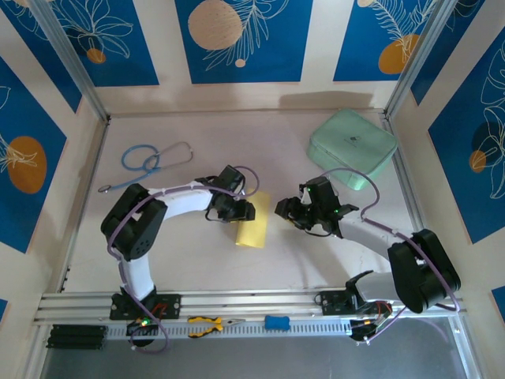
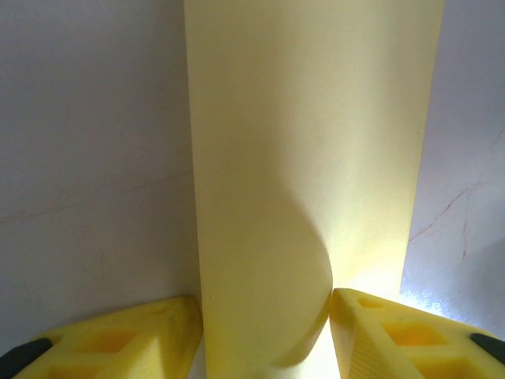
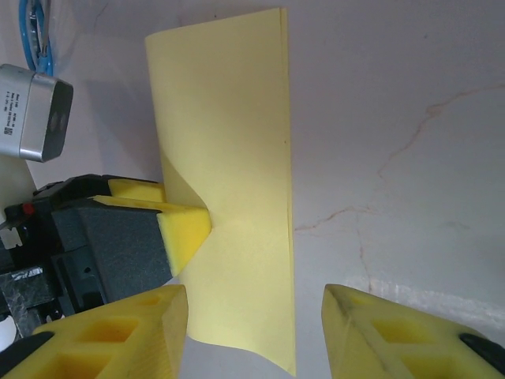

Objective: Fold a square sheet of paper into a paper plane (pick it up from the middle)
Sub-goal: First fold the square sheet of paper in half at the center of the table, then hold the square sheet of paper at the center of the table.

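Lying folded over on the tabletop (image 1: 260, 150), left of the green case (image 1: 353, 148) and nearer the arm bases: yellow sheet of paper (image 1: 252, 225). Left fingers (image 2: 118, 339), beyond the paper from the case: part open around its curled fold. Right fingers (image 3: 394, 332), between case and paper: apart, holding nothing.

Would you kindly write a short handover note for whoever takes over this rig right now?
Left gripper: jaws part open around the lifted, curling side of the pale-yellow square sheet of paper.
Right gripper: jaws open, holding nothing, by the sheet's other side.
Sheet: lies between the two grippers, one side flat, the other curled over it and not pressed down.
Done: first fold started.
Left: press that crease flat, then make every later fold.
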`<state>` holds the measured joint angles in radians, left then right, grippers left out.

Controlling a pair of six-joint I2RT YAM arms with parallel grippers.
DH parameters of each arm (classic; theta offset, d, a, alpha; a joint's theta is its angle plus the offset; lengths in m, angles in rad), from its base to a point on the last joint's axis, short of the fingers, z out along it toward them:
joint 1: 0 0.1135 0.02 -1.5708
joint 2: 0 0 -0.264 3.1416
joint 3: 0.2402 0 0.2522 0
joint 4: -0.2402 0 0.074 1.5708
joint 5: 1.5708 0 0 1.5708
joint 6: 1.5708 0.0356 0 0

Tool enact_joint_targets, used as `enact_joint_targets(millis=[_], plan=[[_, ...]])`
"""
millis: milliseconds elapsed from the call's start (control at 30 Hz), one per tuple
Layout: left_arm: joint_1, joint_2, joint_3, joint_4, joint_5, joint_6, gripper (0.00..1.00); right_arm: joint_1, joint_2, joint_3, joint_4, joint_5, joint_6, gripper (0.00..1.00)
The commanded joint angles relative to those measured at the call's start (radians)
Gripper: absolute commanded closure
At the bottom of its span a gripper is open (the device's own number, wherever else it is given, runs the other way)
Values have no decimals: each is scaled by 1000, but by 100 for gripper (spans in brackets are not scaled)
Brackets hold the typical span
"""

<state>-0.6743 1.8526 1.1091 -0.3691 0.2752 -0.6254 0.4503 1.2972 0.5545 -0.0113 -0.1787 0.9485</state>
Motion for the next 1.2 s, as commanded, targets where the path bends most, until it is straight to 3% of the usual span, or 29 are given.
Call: enact_joint_targets(millis=[0, 1167], plan=[[7, 76, 16, -66, -87, 43, 48, 5, -26, -19, 2, 19, 21, 50], [6, 155, 44, -108, -137, 40, 46, 51, 28, 0, 11, 58, 49, 49]])
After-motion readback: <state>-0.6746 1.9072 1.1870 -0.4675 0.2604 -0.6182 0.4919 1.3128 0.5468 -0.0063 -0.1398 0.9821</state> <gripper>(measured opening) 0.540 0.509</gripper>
